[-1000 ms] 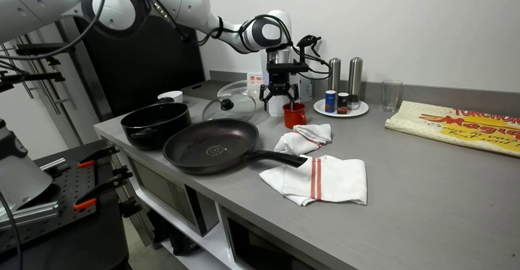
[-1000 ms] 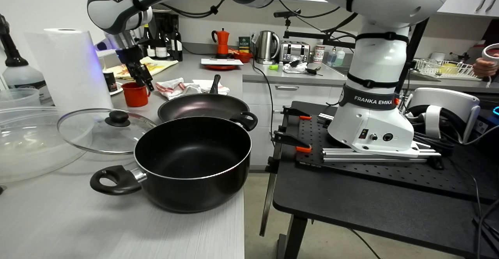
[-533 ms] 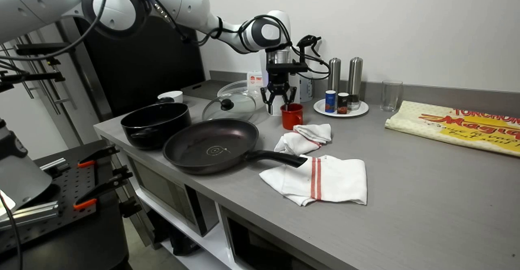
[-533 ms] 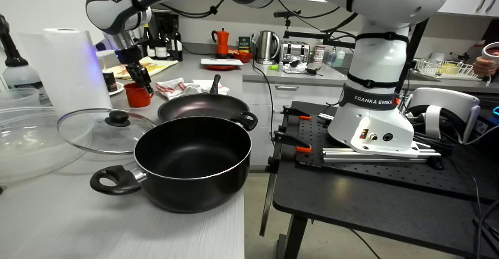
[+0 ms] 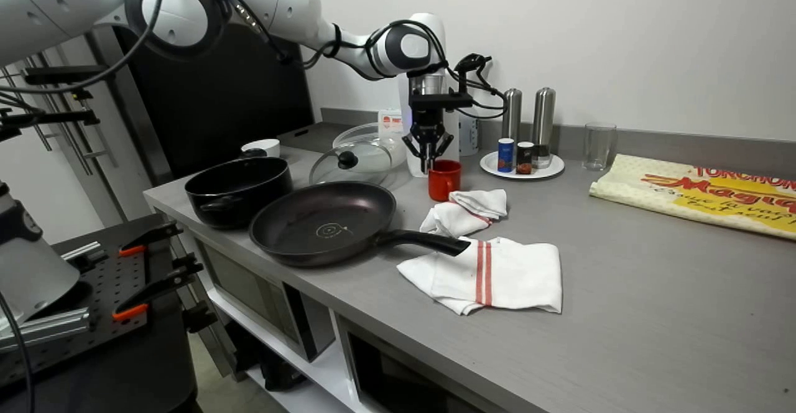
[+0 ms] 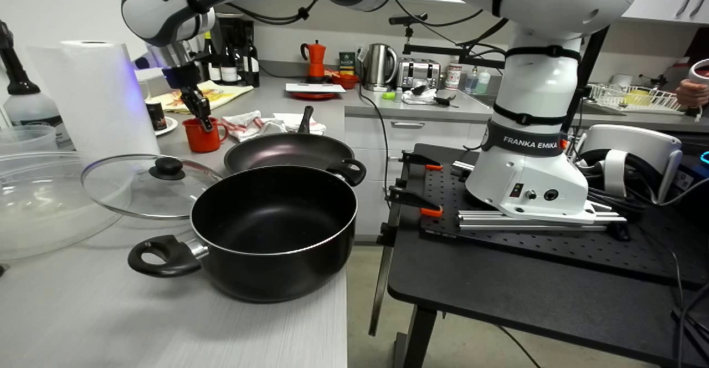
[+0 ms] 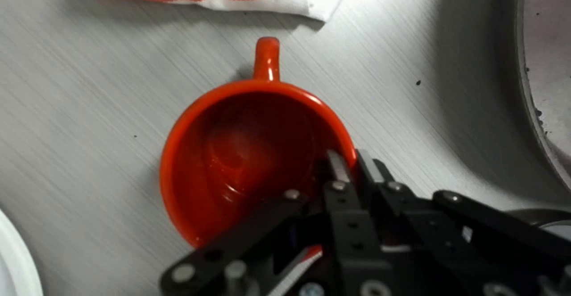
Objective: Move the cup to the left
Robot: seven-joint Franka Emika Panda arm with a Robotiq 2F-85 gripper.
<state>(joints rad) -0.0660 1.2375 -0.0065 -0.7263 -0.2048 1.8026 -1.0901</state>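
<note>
And there, the jaws pinch the glossy round red cup [image 5: 444, 183] by its rim, upright on the grey surface [image 5: 628, 288]: grip looks made, leftward move seemingly to come.

The robot's white arm [image 5: 292, 9] stretches from its base [image 6: 520, 177], well apart from the gripper [image 7: 351, 158], to the wrist [image 5: 408, 51] just above it. Below the wrist the gripper hangs pointing downward, its two fingers [image 7: 370, 167] side by side and close together, pinched in to a narrow gap at their tips.
</note>
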